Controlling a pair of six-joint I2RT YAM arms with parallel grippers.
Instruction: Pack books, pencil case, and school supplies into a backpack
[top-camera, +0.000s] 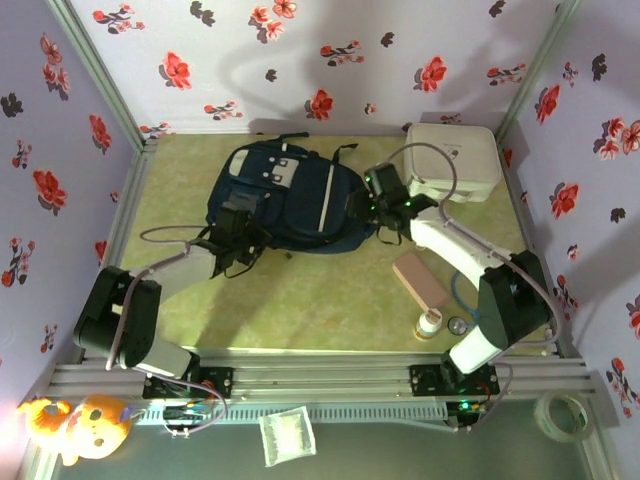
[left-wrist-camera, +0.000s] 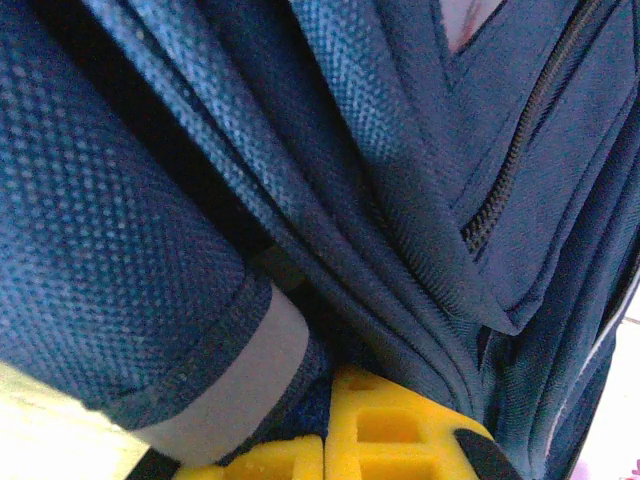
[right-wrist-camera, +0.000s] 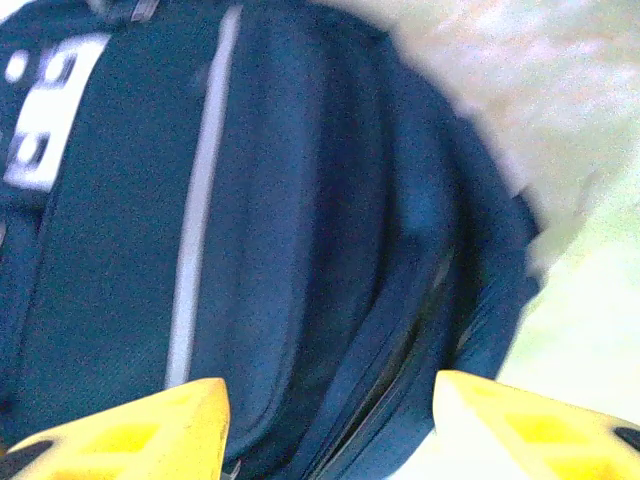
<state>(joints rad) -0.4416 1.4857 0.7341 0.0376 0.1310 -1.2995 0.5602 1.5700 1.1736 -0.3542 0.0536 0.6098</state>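
The navy backpack (top-camera: 285, 195) lies flat in the middle of the table, grey buckle tabs up. At its near-left edge my left gripper (top-camera: 243, 225) is shut, the yellow fingertips (left-wrist-camera: 400, 430) pressed together with a fold of backpack (left-wrist-camera: 150, 200) fabric caught at their tips. My right gripper (top-camera: 360, 208) hovers open at the bag's right side, fingers (right-wrist-camera: 120, 430) spread over the backpack (right-wrist-camera: 300, 200) and its zipper seam, holding nothing. The pinkish-tan pencil case (top-camera: 420, 280) lies on the mat right of the bag, under the right arm. The books are out of view.
A white rounded box (top-camera: 455, 160) stands at the back right, close to the right wrist. A small white bottle (top-camera: 429, 323) and a small round object (top-camera: 459, 325) sit near the right arm's base. Flowered walls close in three sides.
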